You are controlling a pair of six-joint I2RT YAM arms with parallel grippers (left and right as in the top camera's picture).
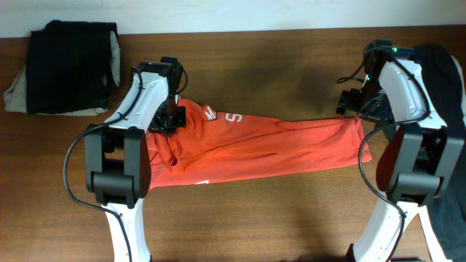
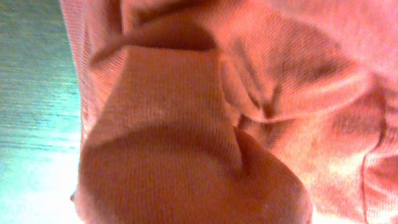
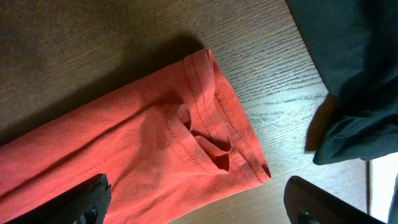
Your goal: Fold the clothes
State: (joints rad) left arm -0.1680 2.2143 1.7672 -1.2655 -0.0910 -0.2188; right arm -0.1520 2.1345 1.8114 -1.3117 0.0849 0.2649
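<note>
Found one red-orange short-sleeved T-shirt (image 1: 277, 145) laid out as a long, rumpled band across the brown wood-grain table (image 1: 255, 58), collar end to the left, hem end to the right. Noted white block lettering (image 1: 222, 116) partly showing near the collar end, the rest lost in folds.

Located the left gripper (image 1: 172, 116) at the shirt's upper left end, down on the cloth. From its wrist camera, saw only bunched red-orange fabric pressed close, with no finger showing; cannot tell whether clenched or released.

Located the right gripper (image 3: 199, 193) over the hem end, released. Saw its black fingers (image 3: 93, 196) set wide apart, with the stitched hem corner lying on the table between them and gripped by neither.

Recorded a folded black garment stack (image 1: 69, 65) over a pale beige piece (image 1: 14, 94) at the table's far left corner, well apart from the shirt. Recorded a further dark, loose garment (image 3: 348, 74) at the right edge, just beside the hem end, parted from it by a strip of bare wood.
</note>
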